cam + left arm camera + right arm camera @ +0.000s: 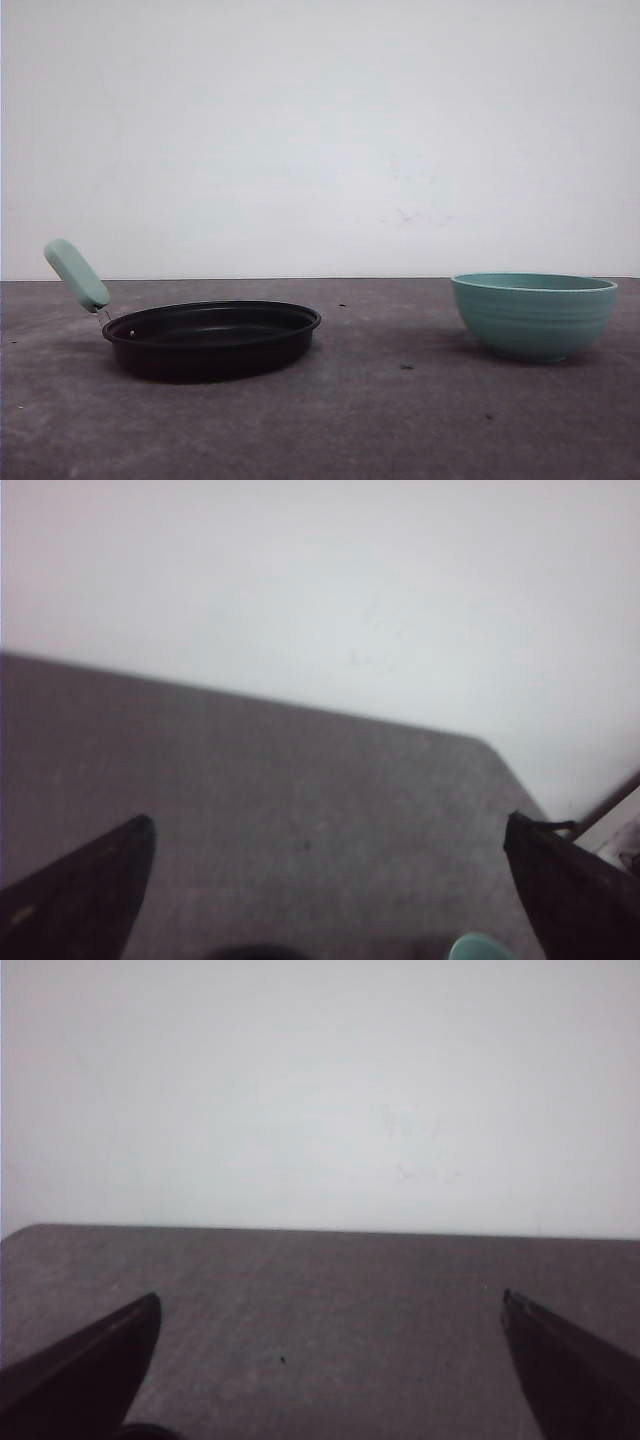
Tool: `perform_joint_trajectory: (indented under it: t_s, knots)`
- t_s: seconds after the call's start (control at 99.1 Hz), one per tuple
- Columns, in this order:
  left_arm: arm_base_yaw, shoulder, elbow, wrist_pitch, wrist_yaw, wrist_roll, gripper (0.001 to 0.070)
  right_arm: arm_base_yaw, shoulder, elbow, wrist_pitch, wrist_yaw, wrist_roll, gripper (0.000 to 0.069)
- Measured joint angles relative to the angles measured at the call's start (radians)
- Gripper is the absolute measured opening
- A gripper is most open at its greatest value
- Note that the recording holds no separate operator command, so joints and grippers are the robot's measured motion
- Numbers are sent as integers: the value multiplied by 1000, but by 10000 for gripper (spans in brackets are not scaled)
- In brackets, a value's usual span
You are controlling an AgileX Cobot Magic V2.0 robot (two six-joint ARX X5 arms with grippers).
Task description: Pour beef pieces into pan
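Observation:
The black pan (212, 338) sits on the left of the grey table, its mint-green handle (76, 274) sticking up and to the left. The beef pieces are hidden; the inside of the teal bowl (533, 314) on the right cannot be seen from the front. My left gripper (330, 830) is open above bare tabletop, dark fingers (95, 885) spread wide with nothing between them. My right gripper (330, 1305) is open too, over bare tabletop, its fingers (95, 1365) far apart. A small teal-green patch (480, 947) shows low in the left wrist view; I cannot tell what it belongs to.
The grey table (390, 420) runs back to a plain white wall (320, 130). Bare surface lies between the pan and the bowl and in front of both. The left wrist view shows a corner of the table (480, 745).

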Motion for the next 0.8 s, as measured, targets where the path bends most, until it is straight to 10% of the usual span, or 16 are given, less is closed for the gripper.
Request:
perform_joint_trajectory:
  t_s: [0.393, 0.797]
  knots:
    - [-1, 193, -454, 225, 31, -197, 694, 0, -6, 0, -83, 0, 0, 682]
    - [-19, 555, -467, 498, 109, -339, 694, 0, -23, 0, -155, 0, 0, 682]
